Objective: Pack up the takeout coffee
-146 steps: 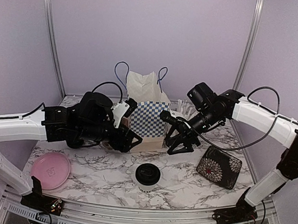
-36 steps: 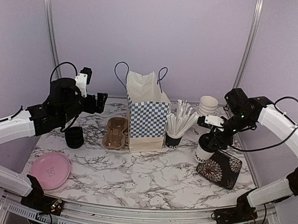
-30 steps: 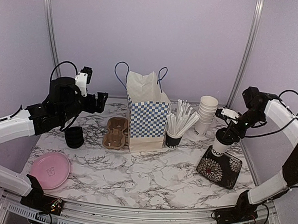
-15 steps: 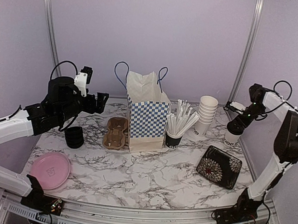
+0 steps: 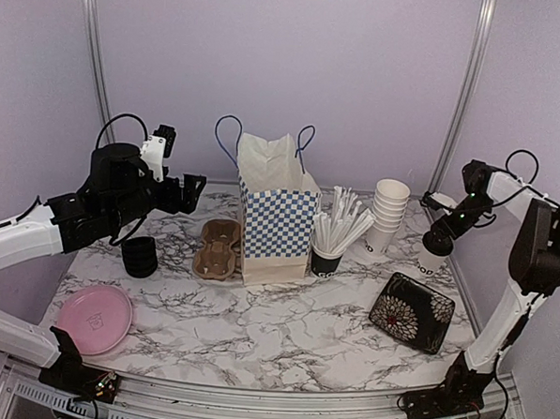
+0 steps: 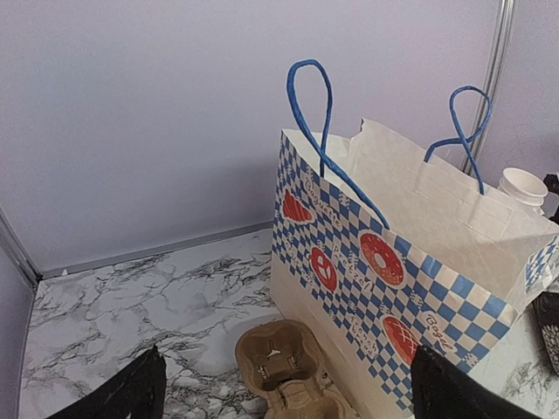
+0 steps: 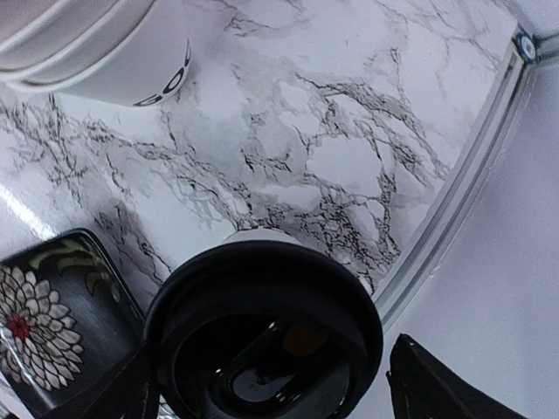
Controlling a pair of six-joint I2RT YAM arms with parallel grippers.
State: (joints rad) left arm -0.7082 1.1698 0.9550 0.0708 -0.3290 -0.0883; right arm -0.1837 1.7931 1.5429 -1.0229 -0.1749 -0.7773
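The left gripper point(image 6: 285, 397) gapes empty left of the bag point(image 6: 393, 262). Far right of it, the right gripper point(image 7: 275, 388) loosely straddles the lidded cup point(image 7: 262, 288), whose sides are mostly hidden.

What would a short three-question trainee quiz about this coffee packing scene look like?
1. True or false: the brown cup carrier sits inside the checked paper bag.
2. Where does the lidded coffee cup stand? A, beside the pink plate. B, at the far right, beyond the floral dish. C, in the carrier.
3. Fill in: the left gripper hangs ___ with nothing between its fingers.

Key: 1 false, the carrier lies outside, just left of the bag. 2 B. 3 open.
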